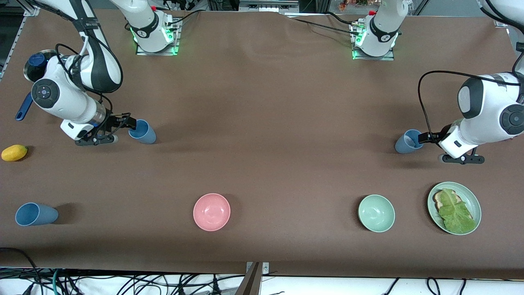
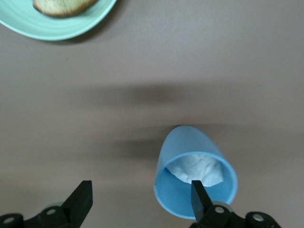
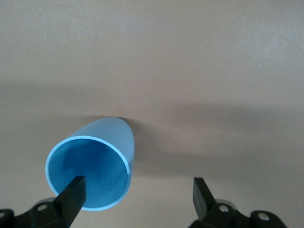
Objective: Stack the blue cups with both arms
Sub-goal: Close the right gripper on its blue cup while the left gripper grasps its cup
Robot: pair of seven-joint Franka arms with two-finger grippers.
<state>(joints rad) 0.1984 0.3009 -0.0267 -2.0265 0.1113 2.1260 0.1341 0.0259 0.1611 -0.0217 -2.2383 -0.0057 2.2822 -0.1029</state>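
A mid-blue cup (image 1: 143, 131) (image 3: 91, 165) stands upright toward the right arm's end of the table, mouth facing up. That gripper is open, with one finger (image 3: 71, 195) at the cup's mouth and the other outside its wall. A greyer blue cup (image 1: 407, 141) (image 2: 194, 172) with a whitish inside stands upright toward the left arm's end. My left gripper (image 1: 426, 138) (image 2: 140, 202) is open, one finger (image 2: 200, 199) in front of that cup's mouth. Another blue cup (image 1: 36, 214) stands nearer the front camera.
A pink bowl (image 1: 211, 212), a pale green bowl (image 1: 376, 213) and a green plate (image 1: 475, 203) (image 2: 28, 26) with toast and lettuce stand nearer the front camera. A yellow fruit (image 1: 14, 152), a metal pot (image 1: 35, 65) and a blue handle (image 1: 23, 108) sit by the right arm.
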